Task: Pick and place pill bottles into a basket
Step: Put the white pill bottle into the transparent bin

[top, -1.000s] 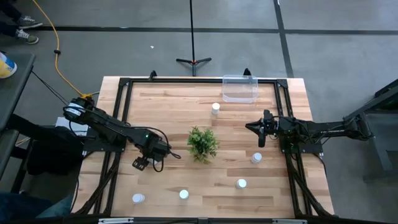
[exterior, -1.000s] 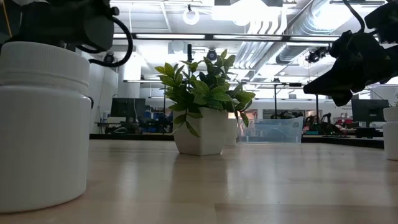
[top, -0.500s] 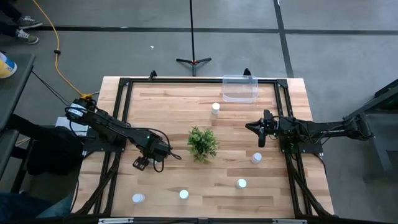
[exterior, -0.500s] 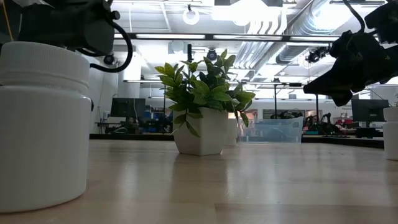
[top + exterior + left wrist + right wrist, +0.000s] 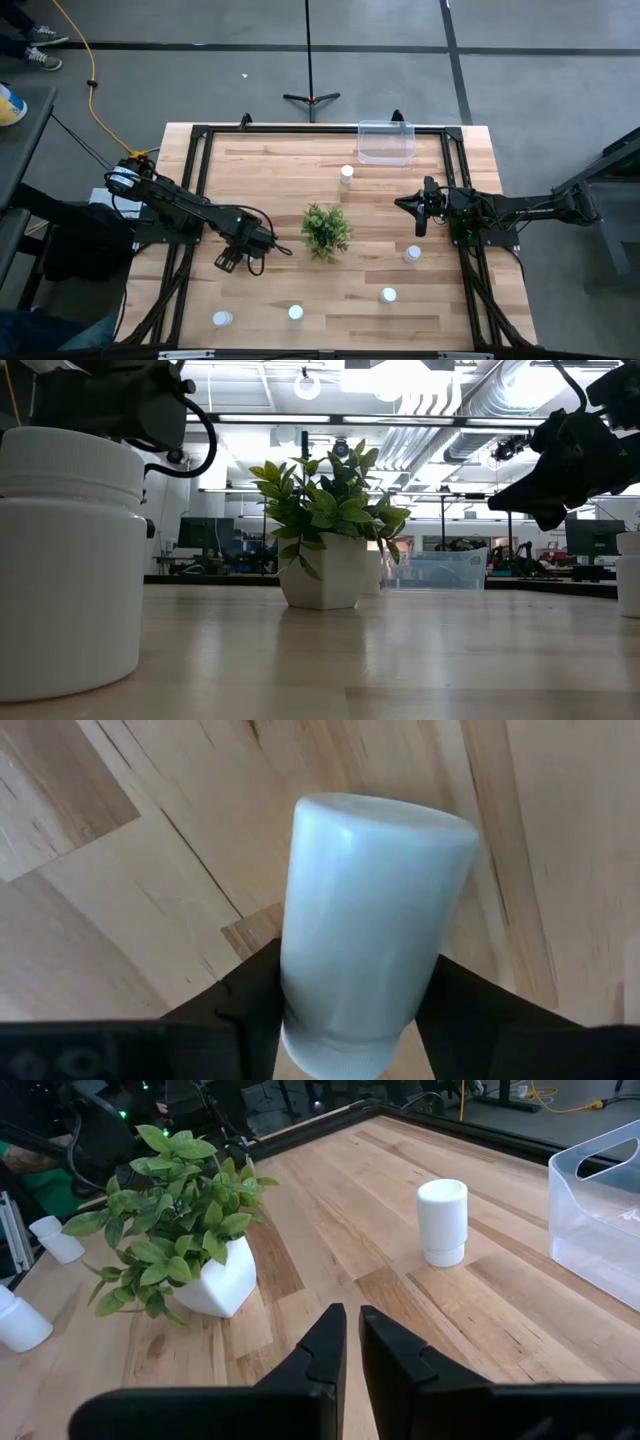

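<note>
your left gripper (image 5: pixel 228 262) sits low over the table's left half, and in its wrist view the two dark fingers (image 5: pixel 250 1005) flank a white pill bottle (image 5: pixel 365 930), one on each side of its lower body; they look pressed to it, but you cannot tell whether the clench is firm. from above that bottle is hidden under the claw. your right gripper (image 5: pixel 351 1342) hangs above the right half of the wooden table (image 5: pixel 270 190) with its fingers clenched together on nothing.

outward from there, the green plant (image 5: pixel 326 229) stands mid-table. one bottle (image 5: pixel 346 174) stands upright between the plant and the basket (image 5: pixel 386 142), which rests at the far edge, right of centre. two more bottles (image 5: pixel 412 254) (image 5: pixel 388 295) stand on the right side, nearer you than the right claw. two others (image 5: pixel 295 313) (image 5: pixel 221 319) stand near the front edge, left of centre.
</note>
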`<action>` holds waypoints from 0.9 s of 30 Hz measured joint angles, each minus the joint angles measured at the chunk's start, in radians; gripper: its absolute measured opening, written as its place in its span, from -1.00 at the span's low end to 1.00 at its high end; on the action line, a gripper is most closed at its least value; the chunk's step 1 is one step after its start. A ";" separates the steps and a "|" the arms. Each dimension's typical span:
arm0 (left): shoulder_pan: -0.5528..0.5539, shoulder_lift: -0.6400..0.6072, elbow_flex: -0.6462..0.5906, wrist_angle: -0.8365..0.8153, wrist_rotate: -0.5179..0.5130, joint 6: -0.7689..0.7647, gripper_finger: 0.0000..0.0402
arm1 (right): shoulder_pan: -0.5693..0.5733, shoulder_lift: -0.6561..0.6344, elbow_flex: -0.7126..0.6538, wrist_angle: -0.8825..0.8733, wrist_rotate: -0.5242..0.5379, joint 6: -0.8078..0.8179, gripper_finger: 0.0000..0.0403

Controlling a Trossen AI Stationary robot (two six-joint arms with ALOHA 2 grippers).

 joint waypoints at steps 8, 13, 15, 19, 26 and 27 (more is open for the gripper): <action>0.000 0.001 0.006 -0.018 0.012 0.003 0.07 | 0.000 0.000 0.000 0.001 0.000 0.000 -0.91; 0.000 0.002 0.018 -0.047 0.024 -0.028 0.07 | 0.000 0.000 0.000 0.001 0.000 0.000 -0.90; 0.000 -0.003 0.018 -0.055 0.028 -0.045 0.07 | 0.000 0.000 0.000 0.002 0.000 0.000 -0.91; 0.000 -0.034 0.018 -0.058 0.027 -0.067 0.06 | 0.000 0.000 0.000 0.002 0.000 0.000 -0.92; 0.015 -0.155 0.020 -0.091 0.027 -0.148 0.06 | 0.000 0.000 -0.002 0.013 0.000 0.000 -0.91; 0.025 -0.170 0.021 -0.096 0.028 -0.168 0.06 | 0.000 0.000 -0.002 0.014 0.000 0.000 -0.91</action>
